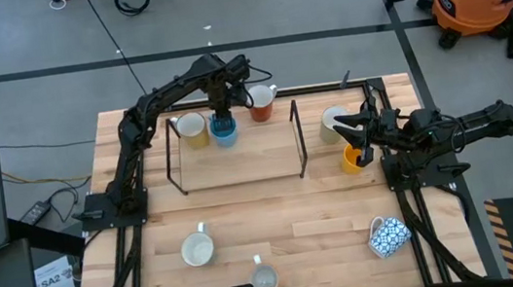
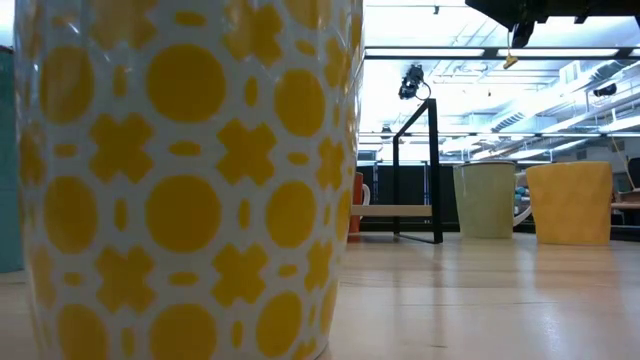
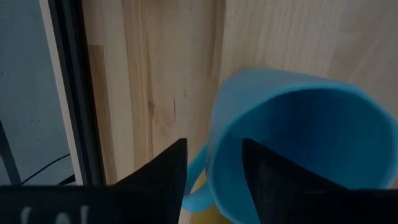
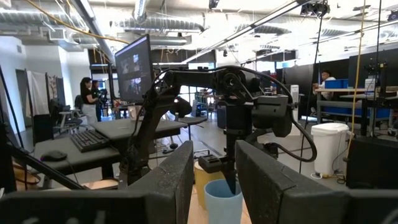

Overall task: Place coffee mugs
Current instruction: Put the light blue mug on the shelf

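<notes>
From above, I see the wooden table (image 1: 277, 229) with a thin black frame (image 1: 236, 148) standing at its far side. My left gripper (image 1: 222, 118) reaches down over the blue mug (image 1: 225, 133), which stands upright inside the frame at its far edge. In my left wrist view one finger (image 3: 163, 174) is outside the mug wall and the other finger (image 3: 267, 180) is inside the blue mug (image 3: 298, 143), with a gap on each side of the wall, so my fingers are apart and do not press the mug. Just to the left of the blue mug stands a cream mug (image 1: 192, 129), touching it or nearly so; I cannot tell which. To the right, apart from the blue one, stands a red-brown mug (image 1: 261, 104).

Nearer to the front of the table stands a white mug (image 1: 197, 250), and right of it, at the front edge, a small grey-white mug (image 1: 264, 280).

Further right, outside the frame, a pale mug (image 1: 333, 122) and an orange-yellow mug (image 1: 354, 159) stand close together. My right gripper (image 1: 362, 140) is above them, near both. In the right wrist view its fingers (image 4: 168, 180) stand partly apart with nothing between them. At the front right a blue-and-white patterned mug (image 1: 388, 236) lies on its side.

In the low view a patterned mug (image 2: 185, 180) fills the left half.
</notes>
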Available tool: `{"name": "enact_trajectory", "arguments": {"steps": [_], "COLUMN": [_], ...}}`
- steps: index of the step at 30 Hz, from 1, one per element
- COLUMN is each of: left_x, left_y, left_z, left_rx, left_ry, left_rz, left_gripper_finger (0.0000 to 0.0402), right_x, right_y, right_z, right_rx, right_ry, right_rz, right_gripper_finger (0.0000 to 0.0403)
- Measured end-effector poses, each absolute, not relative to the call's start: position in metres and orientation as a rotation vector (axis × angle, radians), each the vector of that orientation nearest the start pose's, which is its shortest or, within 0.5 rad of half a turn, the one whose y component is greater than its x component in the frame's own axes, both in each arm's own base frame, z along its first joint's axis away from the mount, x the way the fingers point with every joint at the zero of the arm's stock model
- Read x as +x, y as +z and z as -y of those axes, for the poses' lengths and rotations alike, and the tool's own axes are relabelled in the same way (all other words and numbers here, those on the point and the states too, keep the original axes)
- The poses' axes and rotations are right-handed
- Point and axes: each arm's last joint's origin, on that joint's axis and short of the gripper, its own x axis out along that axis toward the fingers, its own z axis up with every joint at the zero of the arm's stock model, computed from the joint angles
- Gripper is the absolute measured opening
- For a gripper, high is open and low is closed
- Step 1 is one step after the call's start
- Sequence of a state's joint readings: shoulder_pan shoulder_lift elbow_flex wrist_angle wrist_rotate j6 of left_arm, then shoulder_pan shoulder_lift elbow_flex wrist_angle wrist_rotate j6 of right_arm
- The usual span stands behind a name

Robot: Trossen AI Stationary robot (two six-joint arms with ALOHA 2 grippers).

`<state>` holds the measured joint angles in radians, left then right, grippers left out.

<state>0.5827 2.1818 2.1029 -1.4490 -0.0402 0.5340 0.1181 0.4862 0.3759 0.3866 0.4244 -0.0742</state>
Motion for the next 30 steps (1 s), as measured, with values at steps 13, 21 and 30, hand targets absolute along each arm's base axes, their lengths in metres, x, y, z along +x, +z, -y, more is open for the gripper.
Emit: {"name": "enact_trajectory", "arguments": {"steps": [13, 21, 30], "left_x": [0.351, 0.342, 0.317], "left_y": [0.268, 0.290, 0.352], "left_z": [-0.234, -0.229, -0.198], "left_rx": [0.000, 0.018, 0.039], "left_ry": [0.093, 0.114, 0.205], "left_rz": [-1.552, -1.513, -1.367], "left_gripper_finger": [0.0161, 0.0161, 0.0160], "right_x": [0.128, 0.128, 0.128], "right_y": [0.285, 0.285, 0.285], "right_z": [-0.003, -0.003, -0.003], "right_rx": [0.001, 0.001, 0.001], "right_ry": [-0.314, -0.314, -0.314], "right_rz": [0.256, 0.256, 0.256], "right_gripper_finger": [0.0125, 0.0125, 0.0125]}}
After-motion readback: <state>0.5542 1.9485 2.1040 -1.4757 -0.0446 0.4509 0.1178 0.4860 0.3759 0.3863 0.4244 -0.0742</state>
